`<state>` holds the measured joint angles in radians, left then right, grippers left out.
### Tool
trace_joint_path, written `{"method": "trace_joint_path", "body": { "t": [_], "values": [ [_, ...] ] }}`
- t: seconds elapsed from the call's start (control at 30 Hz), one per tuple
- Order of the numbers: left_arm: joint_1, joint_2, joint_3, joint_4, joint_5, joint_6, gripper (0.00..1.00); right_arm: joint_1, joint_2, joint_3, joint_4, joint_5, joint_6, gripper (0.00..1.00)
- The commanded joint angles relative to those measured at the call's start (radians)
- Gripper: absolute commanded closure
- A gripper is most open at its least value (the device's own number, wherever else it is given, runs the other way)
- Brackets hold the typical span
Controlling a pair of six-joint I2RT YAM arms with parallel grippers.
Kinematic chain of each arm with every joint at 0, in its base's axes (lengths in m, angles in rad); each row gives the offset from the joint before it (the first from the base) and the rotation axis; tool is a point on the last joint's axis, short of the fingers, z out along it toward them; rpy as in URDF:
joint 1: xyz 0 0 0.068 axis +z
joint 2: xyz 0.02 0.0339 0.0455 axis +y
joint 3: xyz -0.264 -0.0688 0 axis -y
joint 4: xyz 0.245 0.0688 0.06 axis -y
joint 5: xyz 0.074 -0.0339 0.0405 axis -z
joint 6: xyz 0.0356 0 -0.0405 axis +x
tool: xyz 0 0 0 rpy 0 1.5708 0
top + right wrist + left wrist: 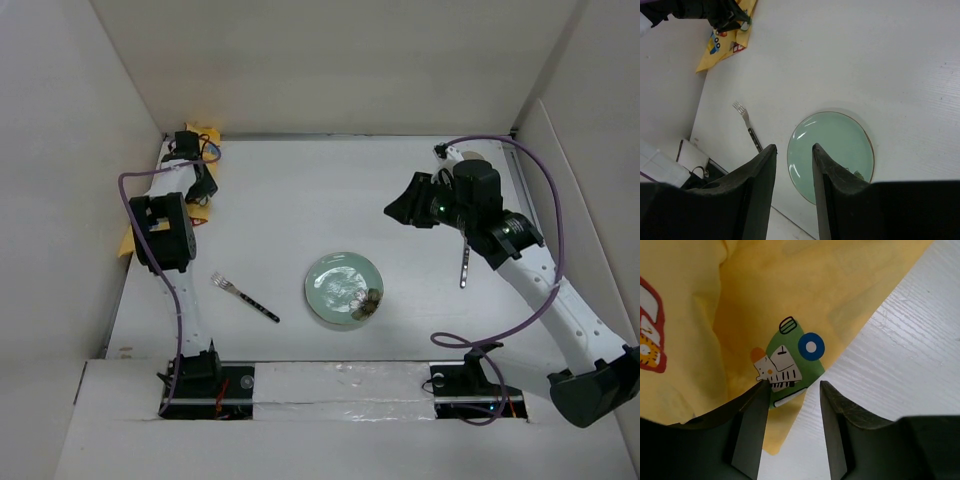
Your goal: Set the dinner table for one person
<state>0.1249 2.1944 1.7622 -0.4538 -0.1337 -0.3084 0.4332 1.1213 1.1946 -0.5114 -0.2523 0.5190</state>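
The dinner table is a white tabletop with white walls round it. A pale green plate lies at its near middle and also shows in the right wrist view. A fork lies left of the plate. A slim utensil lies right of it, partly under the right arm. My left gripper is open at the far left, its jaws straddling the edge of the yellow car-print placemat. My right gripper is open and empty, above the table beyond the plate.
The placemat is rumpled along the left wall; it also shows in the right wrist view. Purple cables loop over both arms. The right arm crosses the table's right side. A raised white ledge runs along the near edge.
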Motion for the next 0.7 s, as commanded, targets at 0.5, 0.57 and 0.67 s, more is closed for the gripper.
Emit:
{"method": "trace_joint_path", "body": {
  "t": [0.5,0.57,0.67],
  "values": [
    [-0.253,-0.068,0.331,-0.065,0.195,0.032,1.0,0.016,0.043,0.059,0.03,-0.013,-0.025,0.6],
    [-0.28,-0.091,0.391,-0.085,0.229,0.025,1.0,0.016,0.048,0.065,0.03,-0.008,-0.027,0.59],
    [-0.289,-0.142,0.485,-0.082,0.339,-0.021,1.0,0.016,0.052,0.079,0.033,0.017,-0.03,0.59]
  ]
}}
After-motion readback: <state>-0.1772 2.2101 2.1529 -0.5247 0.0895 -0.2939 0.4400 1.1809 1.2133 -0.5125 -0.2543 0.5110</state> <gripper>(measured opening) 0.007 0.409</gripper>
